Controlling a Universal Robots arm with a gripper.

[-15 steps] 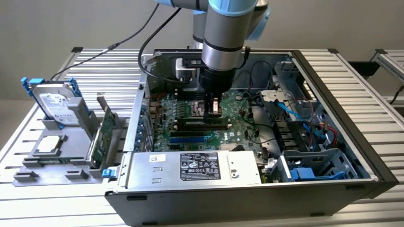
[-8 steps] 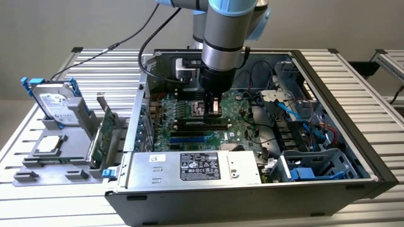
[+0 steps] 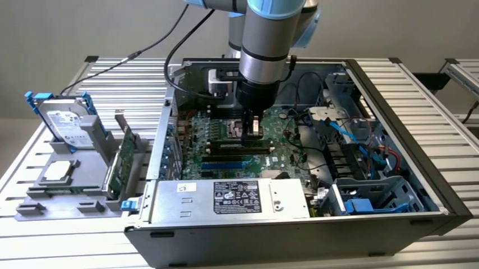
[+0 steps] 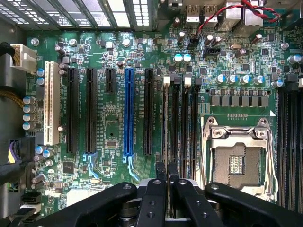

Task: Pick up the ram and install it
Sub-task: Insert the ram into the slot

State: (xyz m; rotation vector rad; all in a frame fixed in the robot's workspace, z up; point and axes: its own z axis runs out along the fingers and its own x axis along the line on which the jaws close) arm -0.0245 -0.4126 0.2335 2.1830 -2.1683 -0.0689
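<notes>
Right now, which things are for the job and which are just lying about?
Job: gripper, ram it pinches, slots.
Lying about: hard drive, green card, grey holder.

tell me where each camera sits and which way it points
Exterior view: off the arm, raised beside the open computer case, looking down into it; shows the arm reaching down, end effector over the motherboard.
Wrist view: on the wrist, looking along the end effector straight onto the motherboard; shows its black fingers, shut on the ram, seen edge-on.
Shared: the end effector, the motherboard and its memory slots.
</notes>
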